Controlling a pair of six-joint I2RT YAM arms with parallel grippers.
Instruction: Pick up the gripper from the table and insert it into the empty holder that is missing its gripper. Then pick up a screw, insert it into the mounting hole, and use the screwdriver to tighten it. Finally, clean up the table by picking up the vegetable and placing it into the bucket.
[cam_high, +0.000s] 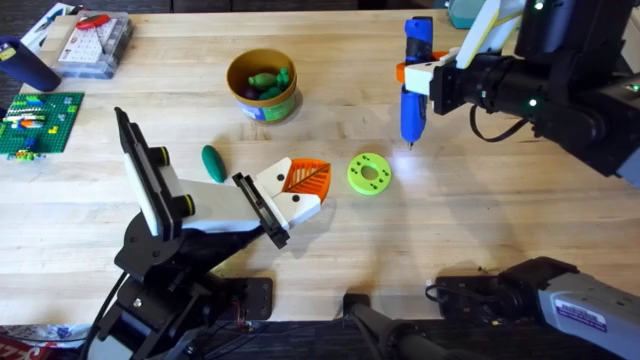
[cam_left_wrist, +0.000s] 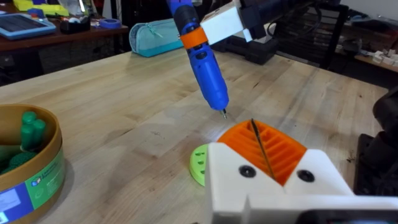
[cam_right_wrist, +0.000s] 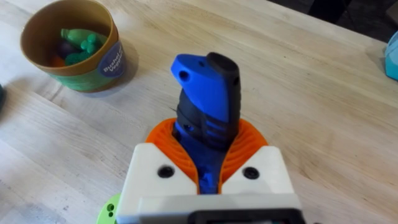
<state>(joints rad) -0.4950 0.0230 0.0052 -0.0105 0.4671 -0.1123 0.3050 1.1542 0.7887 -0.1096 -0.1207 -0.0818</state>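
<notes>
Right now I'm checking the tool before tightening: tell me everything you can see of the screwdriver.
The screwdriver is a blue plastic powered type with a black grip section and a thin metal bit. The right gripper clamps its body between orange ribbed pads. It hangs tip down above the table, its bit near the green disc, not touching it.

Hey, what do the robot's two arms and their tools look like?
Both arms are black. Each tool has white fingers with orange ribbed pads: the left tool, the right tool. The right arm carries green lights, a black cable and a white label near its base.
</notes>
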